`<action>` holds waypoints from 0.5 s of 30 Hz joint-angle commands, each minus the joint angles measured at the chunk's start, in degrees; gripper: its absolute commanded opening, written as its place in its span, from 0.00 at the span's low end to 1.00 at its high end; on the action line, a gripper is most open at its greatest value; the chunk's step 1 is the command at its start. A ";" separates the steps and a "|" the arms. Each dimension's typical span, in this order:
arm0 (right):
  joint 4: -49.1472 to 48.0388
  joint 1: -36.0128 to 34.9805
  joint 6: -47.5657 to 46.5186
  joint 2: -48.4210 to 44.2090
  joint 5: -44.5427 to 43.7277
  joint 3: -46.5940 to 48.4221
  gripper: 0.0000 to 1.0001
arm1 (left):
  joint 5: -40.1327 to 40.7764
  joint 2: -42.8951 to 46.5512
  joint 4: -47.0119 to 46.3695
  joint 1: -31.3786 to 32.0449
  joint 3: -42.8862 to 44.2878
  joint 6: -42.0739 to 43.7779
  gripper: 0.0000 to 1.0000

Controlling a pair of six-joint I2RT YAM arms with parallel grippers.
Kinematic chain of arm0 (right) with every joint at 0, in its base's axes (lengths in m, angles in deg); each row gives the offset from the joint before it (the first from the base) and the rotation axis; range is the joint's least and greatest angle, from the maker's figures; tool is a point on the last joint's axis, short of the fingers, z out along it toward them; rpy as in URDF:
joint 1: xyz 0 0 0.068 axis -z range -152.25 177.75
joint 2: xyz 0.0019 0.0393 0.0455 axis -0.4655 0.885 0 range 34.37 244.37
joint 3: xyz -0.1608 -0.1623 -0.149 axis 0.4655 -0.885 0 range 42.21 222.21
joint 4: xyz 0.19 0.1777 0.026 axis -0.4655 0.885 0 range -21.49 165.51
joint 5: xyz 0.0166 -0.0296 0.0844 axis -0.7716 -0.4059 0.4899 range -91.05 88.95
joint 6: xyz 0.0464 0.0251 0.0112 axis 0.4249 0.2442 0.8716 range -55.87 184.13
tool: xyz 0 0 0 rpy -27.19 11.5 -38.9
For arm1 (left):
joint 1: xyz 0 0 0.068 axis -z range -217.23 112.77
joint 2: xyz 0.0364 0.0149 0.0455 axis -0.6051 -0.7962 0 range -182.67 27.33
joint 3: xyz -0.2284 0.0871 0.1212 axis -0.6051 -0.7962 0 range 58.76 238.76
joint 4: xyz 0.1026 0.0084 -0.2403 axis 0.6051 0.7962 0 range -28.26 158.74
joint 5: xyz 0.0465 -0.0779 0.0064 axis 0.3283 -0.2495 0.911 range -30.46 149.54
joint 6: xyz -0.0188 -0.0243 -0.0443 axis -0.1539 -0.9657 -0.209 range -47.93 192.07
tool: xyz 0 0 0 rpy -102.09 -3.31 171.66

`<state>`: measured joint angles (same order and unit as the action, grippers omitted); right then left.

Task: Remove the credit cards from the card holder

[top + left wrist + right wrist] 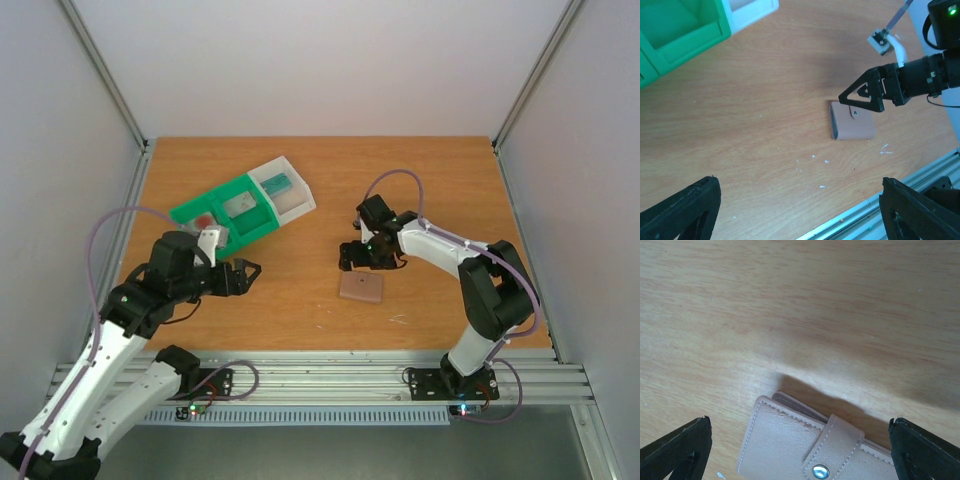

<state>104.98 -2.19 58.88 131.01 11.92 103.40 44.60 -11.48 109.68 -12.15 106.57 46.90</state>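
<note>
On the tabletop [420,170] right of centre, just ahead of my right arm, the card holder [361,288] lies flat and folded shut, snap strap across its edge and apparently fastened. Nothing pokes out of it, so can't tell if any cards are inside. Well apart to the far left, the green-and-white tray [232,185] has a teal card [281,184] in a white compartment and something pale with a red blotch [204,217] in a green one, likely another card. My read: either the cards are already out or the holder needs opening; if the latter, next move means popping that snap, with one side pinning the body while the other lifts the strap. Right fingers [677,447] are spread wide and empty, hovering just above the holder's far edge, wrist pitched down, elbow folded back toward the base. Left fingers [685,210] are open and empty too, held above bare wood near the tray, pointing toward the holder.
</note>
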 commanded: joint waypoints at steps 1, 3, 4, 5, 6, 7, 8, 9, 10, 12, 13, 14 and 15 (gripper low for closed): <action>0.35 0.40 -2.85 -0.63 2.17 -0.70 0.97 | -4.79 -2.89 -2.39 -0.30 0.07 -2.60 0.85; -0.06 0.40 -3.05 -0.51 2.30 -1.80 0.97 | -6.43 -3.19 -3.58 -0.30 -0.90 -3.24 0.84; -0.08 0.40 -3.08 -0.41 2.44 -2.18 0.97 | -6.95 -3.30 -3.93 -0.30 -1.18 -3.54 0.83; -0.20 0.40 -3.11 -0.38 2.65 -2.47 0.97 | -7.23 -3.41 -4.09 -0.30 -1.26 -3.72 0.82; -0.36 0.40 -3.14 -0.46 3.19 -2.89 0.97 | -7.29 -3.44 -3.99 -0.30 -1.24 -3.82 0.82; -0.61 0.40 -3.13 -0.61 3.87 -3.35 0.98 | -7.30 -3.45 -3.95 -0.29 -1.23 -3.76 0.82; -0.81 0.40 -2.91 -0.70 4.50 -3.75 0.98 | -7.22 -3.28 -3.92 -0.25 -1.27 -3.75 0.82; -1.13 0.40 -2.58 -0.86 5.22 -4.28 0.98 | -7.19 -3.28 -3.91 -0.27 -1.31 -3.68 0.82; -1.63 0.40 -2.19 -1.23 6.03 -4.96 0.98 | -7.32 -3.21 -4.00 -0.29 -1.32 -3.73 0.82; -3.01 0.40 -1.42 -2.23 8.15 -6.74 0.98 | -7.74 -3.45 -4.09 -0.29 -1.53 -3.75 0.82; -3.26 0.40 -0.96 -2.77 9.10 -7.45 0.97 | -8.01 -3.61 -4.09 -0.23 -1.64 -3.75 0.81; -3.37 0.40 -0.48 -3.40 10.09 -8.30 0.97 | -8.17 -3.80 -4.01 -0.29 -1.76 -3.82 0.81; -3.59 0.41 0.15 -4.20 10.92 -9.12 0.96 | -8.39 -3.93 -4.04 -0.29 -2.04 -3.92 0.81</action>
<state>102.90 -1.77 57.24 129.96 17.63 97.06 38.15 -15.06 108.17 -12.15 105.77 43.60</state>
